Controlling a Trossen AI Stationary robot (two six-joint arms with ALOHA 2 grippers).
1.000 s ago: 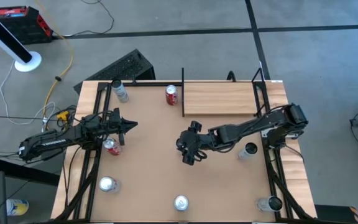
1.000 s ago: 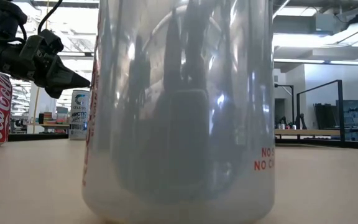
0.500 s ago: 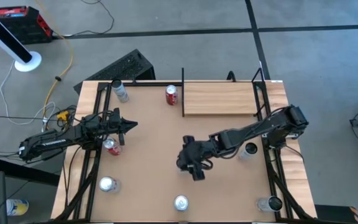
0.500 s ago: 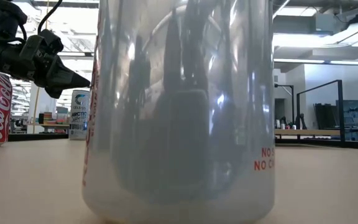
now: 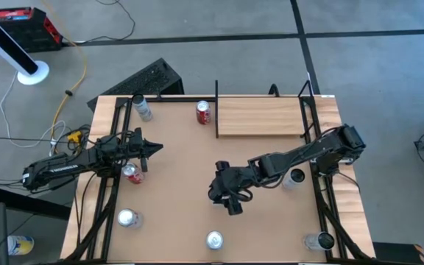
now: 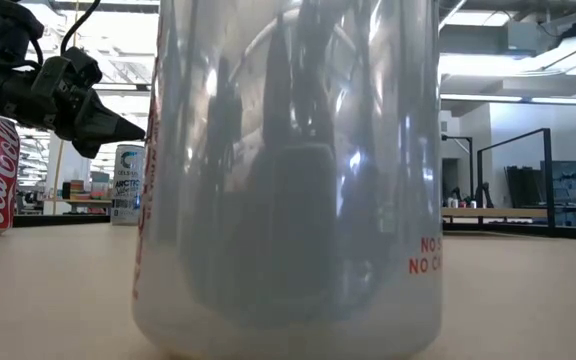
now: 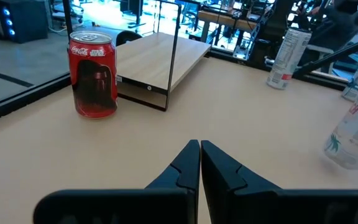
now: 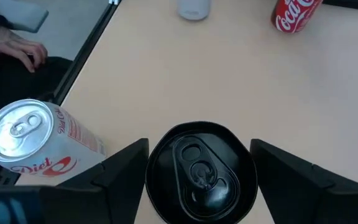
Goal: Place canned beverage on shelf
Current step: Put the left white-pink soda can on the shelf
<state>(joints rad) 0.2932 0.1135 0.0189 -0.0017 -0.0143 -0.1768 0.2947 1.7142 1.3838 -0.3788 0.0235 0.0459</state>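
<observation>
My right gripper (image 5: 227, 193) is at the table's middle, its fingers apart on either side of an upright black can (image 8: 201, 171), whose top faces the wrist camera. In the high view the gripper hides this can. The shelf (image 5: 260, 116) is a pale plank at the far right, with a thin black rail (image 5: 216, 110) on its left end. A red cola can (image 5: 203, 112) stands on the tabletop beside that rail. My left gripper (image 5: 155, 149) is shut and empty at the left, above the table near a second red can (image 5: 132, 173). My right gripper has one finger (image 8: 126, 171) at one side of the black can's wall (image 8: 153, 186) and the other finger (image 8: 288, 171) at the opposite side. The fingers come from above, pointing down. I cannot tell whether they touch the can.
Silver-topped cans stand at the near left (image 5: 127, 218) and near middle, and a black-topped one at the near right (image 5: 321, 241). Another (image 5: 294, 177) stands under the right arm, and a can stands at the far left (image 5: 143, 108). A pale container (image 6: 288, 180) fills the low view. A person's hand (image 8: 8, 50) shows beyond the table edge.
My right gripper has gone toward the table's near edge, then slowed but kept moving for the last half second. My left arm has kept still.
</observation>
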